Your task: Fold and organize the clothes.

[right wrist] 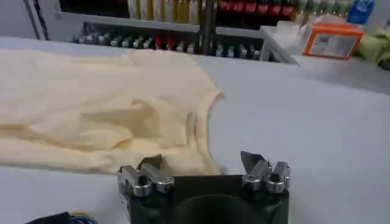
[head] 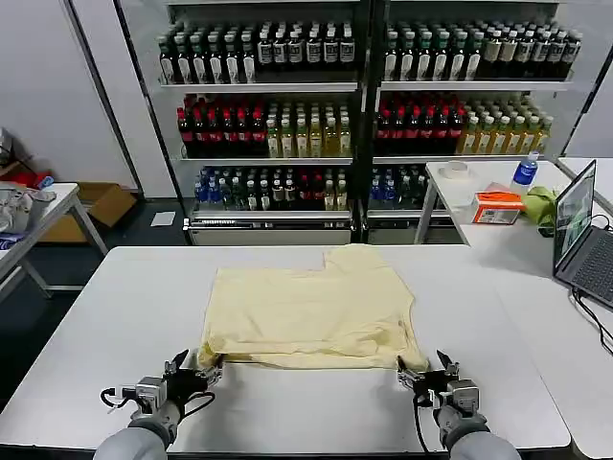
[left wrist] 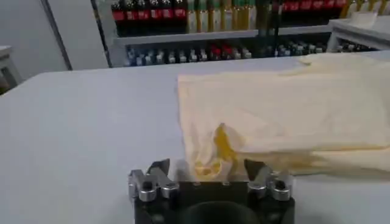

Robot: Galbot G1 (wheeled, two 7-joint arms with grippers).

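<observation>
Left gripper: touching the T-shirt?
Touching. In the left wrist view, the left gripper is open, with the T-shirt corner bunched between its fingers.

Head camera high, looking down; wrist cameras low, sharing T-shirt [head: 316,307].

Soft matt cloth T-shirt [head: 316,307]; smooth matt table [head: 124,307].

Pale yellow T-shirt [head: 311,307] — partly folded, rumpled — lies mid-table
</observation>
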